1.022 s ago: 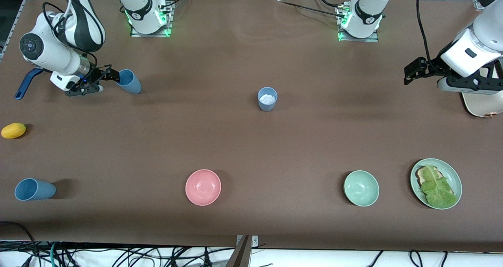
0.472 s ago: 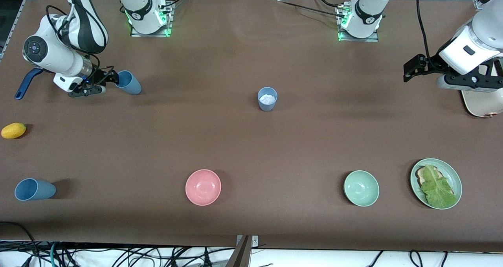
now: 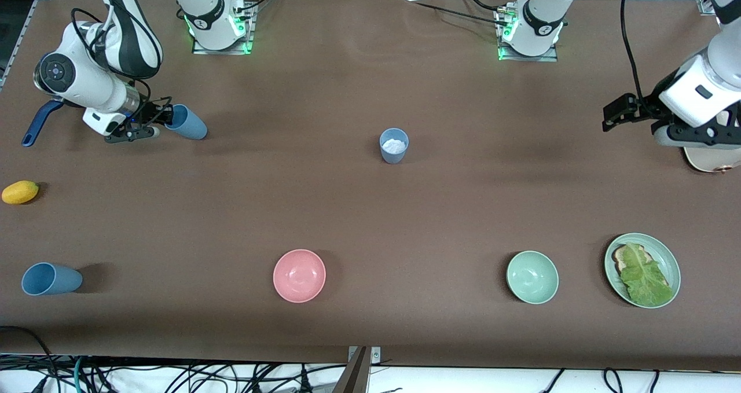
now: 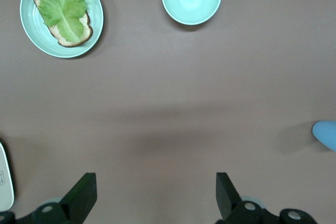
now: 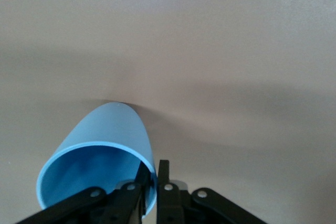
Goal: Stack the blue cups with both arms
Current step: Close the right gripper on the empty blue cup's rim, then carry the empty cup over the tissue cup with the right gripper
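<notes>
The right gripper sat low at the right arm's end of the table, its fingers pinched together on the rim of a blue cup — one finger inside the mouth, one outside, as the right wrist view showed. That held cup was tipped on its side, its base pointing toward about four o'clock in the front view; whether the base touched the brown table could not be told.

From there outward, a dark blue handle poked out at nine o'clock of the gripper, and a yellow fruit, perhaps a lemon, lay at about seven o'clock. A second blue cup lay on its side nearer the front camera, well apart from the first. A third blue cup stood upright near the table's middle with something white inside it.

The left gripper hovered with its fingers spread wide and empty over the left arm's end of the table, waiting. Below it in the front view, nearer the camera, lay the pale green bowl and a green plate of toast and lettuce; the pink bowl sat nearer the middle.

By my reading the job had barely begun — one cup gripped, none nested, all three well apart.
</notes>
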